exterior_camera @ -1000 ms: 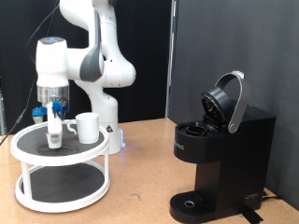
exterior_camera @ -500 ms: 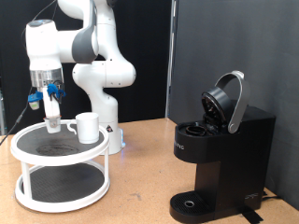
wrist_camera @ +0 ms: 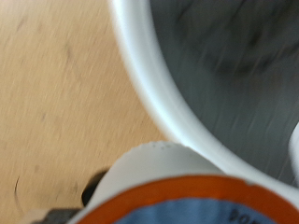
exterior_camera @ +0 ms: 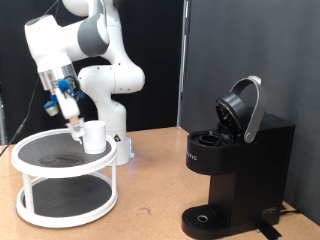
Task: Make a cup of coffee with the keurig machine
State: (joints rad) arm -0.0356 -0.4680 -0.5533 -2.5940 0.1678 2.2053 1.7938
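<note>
in the exterior view the gripper (exterior_camera: 72, 112) hangs tilted above the top shelf of a white round two-level stand (exterior_camera: 62, 190) at the exterior view's left, and it is lifted clear of the shelf. between its fingers (exterior_camera: 76, 124) there is a small white pod (exterior_camera: 78, 127), so the fingers are closed around this pod. the cup (exterior_camera: 95, 136) stands upright on the top shelf, just beside and a little below the fingertips, toward the exterior view's right of them; i cannot tell if the pod touches the rim of the cup. the keurig machine (exterior_camera: 232, 172) stands on the wooden table (exterior_camera: 150, 200) at the exterior view's right, well apart from the stand and from the gripper, and its rounded lid (exterior_camera: 243, 108) is raised. the wrist view is very close and blurred: it shows the pod (wrist_camera: 187, 187) with an orange ring on its top, the white rim of the stand (wrist_camera: 159, 84) and the wooden table (wrist_camera: 56, 93).
</note>
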